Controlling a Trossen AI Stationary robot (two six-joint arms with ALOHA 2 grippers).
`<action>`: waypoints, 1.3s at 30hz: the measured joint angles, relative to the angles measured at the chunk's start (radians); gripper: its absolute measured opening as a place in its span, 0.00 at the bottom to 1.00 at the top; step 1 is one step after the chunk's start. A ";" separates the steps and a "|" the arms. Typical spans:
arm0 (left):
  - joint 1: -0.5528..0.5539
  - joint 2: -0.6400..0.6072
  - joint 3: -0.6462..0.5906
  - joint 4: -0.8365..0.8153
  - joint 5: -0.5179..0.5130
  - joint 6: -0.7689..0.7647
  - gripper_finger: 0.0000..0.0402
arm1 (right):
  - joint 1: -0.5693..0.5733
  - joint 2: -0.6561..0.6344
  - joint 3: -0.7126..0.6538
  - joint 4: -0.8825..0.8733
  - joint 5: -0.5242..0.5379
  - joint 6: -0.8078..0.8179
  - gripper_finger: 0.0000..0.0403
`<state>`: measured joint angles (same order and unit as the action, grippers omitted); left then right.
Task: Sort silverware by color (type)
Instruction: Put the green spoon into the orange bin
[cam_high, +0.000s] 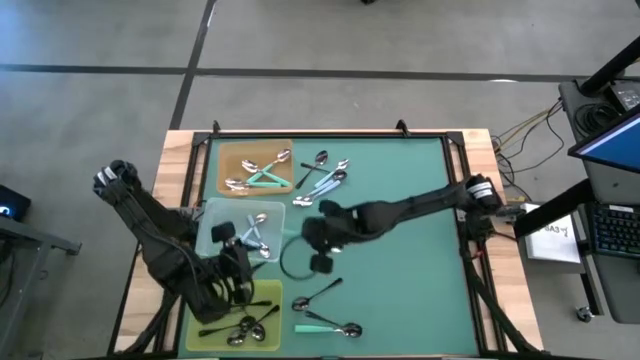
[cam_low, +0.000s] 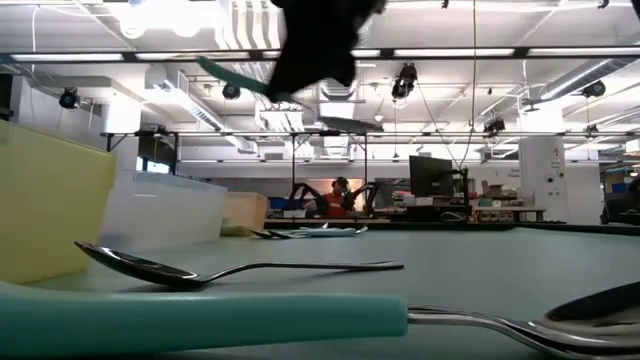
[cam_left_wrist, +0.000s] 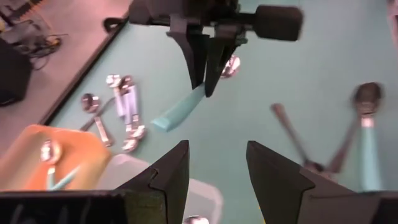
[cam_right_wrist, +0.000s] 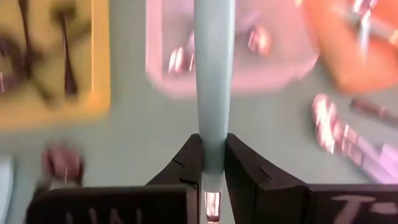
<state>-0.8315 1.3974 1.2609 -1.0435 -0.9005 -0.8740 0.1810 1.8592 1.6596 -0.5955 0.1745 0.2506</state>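
Observation:
My right gripper (cam_high: 318, 242) hangs over the middle of the green mat, shut on a mint-teal spoon (cam_left_wrist: 180, 111). My left gripper (cam_left_wrist: 214, 167) stands open and holds nothing at the near left, between the clear tray (cam_high: 215, 222) and the yellow tray (cam_high: 205, 312). Black spoons lie in the yellow tray, pale blue ones in the clear tray, teal ones in the orange tray (cam_high: 232, 160). Loose spoons (cam_high: 325, 178) lie flat on the mat beside the orange tray. A black spoon (cam_high: 322, 293) and a teal spoon (cam_high: 330, 326) lie near the front. My right gripper pinches the teal handle (cam_right_wrist: 211, 146) between its two fingers, at the end next to the metal stem (cam_right_wrist: 211, 205). The fingers slant down from the table's right side. The handle sticks out to the left, across the fingers, tilting slightly up. The spoon is lifted clear of the mat.
A dark cable loop (cam_high: 290, 262) hangs from my right gripper. The three trays line the mat's left side. The mat's right half (cam_high: 410, 290) is bare. Beyond the table's right edge stand a laptop and cables (cam_high: 610, 150).

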 joint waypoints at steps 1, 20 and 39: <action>0.007 -0.026 -0.028 0.001 -0.004 0.001 0.35 | -0.016 0.000 0.000 0.049 0.002 -0.003 0.08; 0.171 -0.680 -0.647 0.413 -0.454 0.292 0.35 | -0.177 0.009 0.000 0.713 0.193 -0.408 0.08; 0.649 -0.741 -0.707 1.174 -0.009 0.760 0.35 | -0.341 0.010 -0.058 0.820 0.147 -0.347 0.08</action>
<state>-0.1829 0.6566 0.5536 0.1300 -0.9090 -0.1145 -0.1604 1.8694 1.6016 0.2249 0.3219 -0.0963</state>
